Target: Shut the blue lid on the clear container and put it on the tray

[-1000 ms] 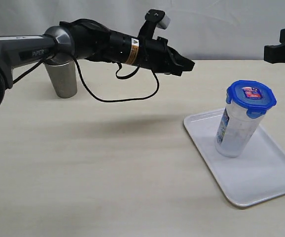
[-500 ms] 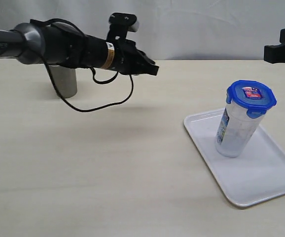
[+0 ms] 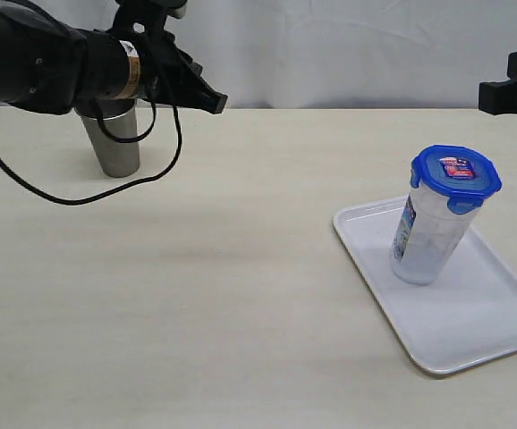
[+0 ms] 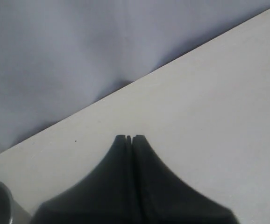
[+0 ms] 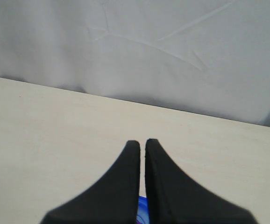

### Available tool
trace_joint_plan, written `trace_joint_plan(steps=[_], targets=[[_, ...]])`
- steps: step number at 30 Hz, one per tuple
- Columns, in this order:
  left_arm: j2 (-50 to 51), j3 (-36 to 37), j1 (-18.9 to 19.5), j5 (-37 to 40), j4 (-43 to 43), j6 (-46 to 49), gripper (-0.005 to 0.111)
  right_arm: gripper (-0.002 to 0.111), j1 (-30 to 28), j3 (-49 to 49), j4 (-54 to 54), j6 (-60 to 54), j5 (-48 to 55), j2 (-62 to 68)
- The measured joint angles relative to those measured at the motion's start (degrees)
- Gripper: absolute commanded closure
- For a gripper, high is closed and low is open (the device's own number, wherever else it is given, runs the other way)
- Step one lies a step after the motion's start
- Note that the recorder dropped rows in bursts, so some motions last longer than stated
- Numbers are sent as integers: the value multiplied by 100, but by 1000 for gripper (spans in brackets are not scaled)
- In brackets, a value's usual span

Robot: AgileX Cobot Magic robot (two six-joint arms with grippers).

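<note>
Left arm, upper left of the exterior view: black, cylindrical, stretched nearly level above the table (image 3: 196, 286), with a loose black cable (image 3: 62, 198) looping beneath it. The left gripper (image 3: 216, 104) pointed toward the middle of the frame. In the left wrist view its two matte black tapered fingers (image 4: 121, 158) met along a hairline seam and held nothing. Behind the arm stood a grey brushed-steel cup (image 3: 115, 147), tapering slightly toward its base.

Right gripper (image 3: 509, 94): a dark blocky shape at the right edge, high above the table. In the right wrist view its fingers (image 5: 125, 177) were parted only by a thin slit and gripped nothing, and a sliver of blue showed below them.

The clear container (image 3: 424, 241) stood upright on the tray (image 3: 473, 331), right of centre, well apart from both grippers. It was translucent plastic, tall and slightly tapered, with a printed label on its side. The blue lid (image 3: 456, 170) sat on top, glossy and roundish, flaps folded down, bearing a small sticker. The tray was smooth white plastic, rectangular, with rounded corners and a low rim. The table was pale and matte, and the backdrop (image 3: 348, 45) was creased white cloth.
</note>
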Motion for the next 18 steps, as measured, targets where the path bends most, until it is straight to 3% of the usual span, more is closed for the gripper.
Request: trace_joint_plan(steps=[10,18], targets=[[-1507,1207,0,36,0,-3,107,104,0,0,0,0,0,0],[-3600,2525,0,135,-153,-83,107,104,0,0,0,0,0,0]])
